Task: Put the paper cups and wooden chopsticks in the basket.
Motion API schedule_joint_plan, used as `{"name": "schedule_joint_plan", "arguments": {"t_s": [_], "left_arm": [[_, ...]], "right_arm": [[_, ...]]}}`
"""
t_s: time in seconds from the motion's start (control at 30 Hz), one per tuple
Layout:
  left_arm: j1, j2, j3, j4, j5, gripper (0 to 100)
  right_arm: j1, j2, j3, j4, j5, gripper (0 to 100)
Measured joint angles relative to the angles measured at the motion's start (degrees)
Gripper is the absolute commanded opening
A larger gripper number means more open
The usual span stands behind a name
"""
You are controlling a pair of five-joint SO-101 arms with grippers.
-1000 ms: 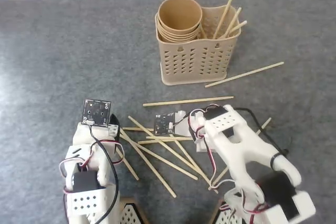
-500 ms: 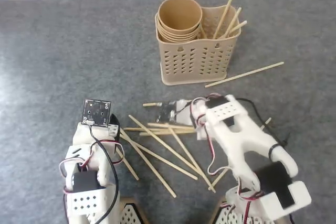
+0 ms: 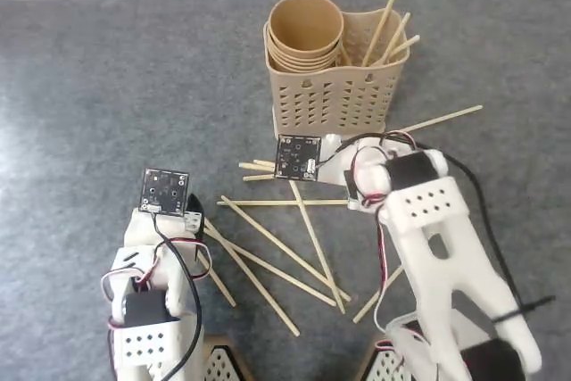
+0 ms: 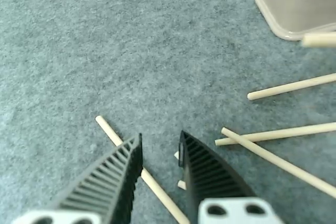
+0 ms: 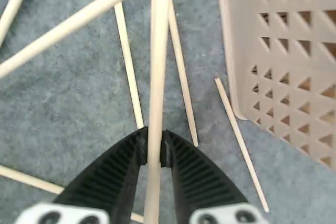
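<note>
The beige basket (image 3: 339,100) stands at the back with stacked paper cups (image 3: 306,28) and a few chopsticks (image 3: 390,28) in it. My right gripper (image 5: 153,132) is shut on a wooden chopstick (image 5: 159,66), held just in front of the basket's wall (image 5: 278,61). A second chopstick (image 5: 79,19) crosses its far end. From above, the right arm (image 3: 428,220) ends close to the basket's front, with stick ends (image 3: 254,167) poking out beside it. My left gripper (image 4: 160,145) is open, low over a chopstick (image 4: 157,195) on the carpet.
Several loose chopsticks (image 3: 268,265) lie crossed on the grey carpet between the two arms. One more chopstick (image 3: 442,119) lies to the right of the basket, and another (image 3: 379,296) beside the right arm. The left arm (image 3: 152,274) stands at the front left.
The right arm has swung away from the pile toward the basket, carrying the chopstick. Loose sticks on the carpet shifted slightly. The left arm has not moved.
</note>
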Motion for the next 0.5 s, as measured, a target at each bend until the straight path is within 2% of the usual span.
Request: {"name": "schedule_joint_plan", "arguments": {"t_s": [0.1, 0.5], "left_arm": [[0.0, 0.0, 0.0, 0.0, 0.0, 11], [0.0, 0.0, 0.0, 0.0, 0.0, 11]], "right_arm": [[1.05, -2.55, 0.0, -1.76, -0.88, 0.7], [4.48, -9.76, 0.0, -20.57, -12.66, 0.7]]}}
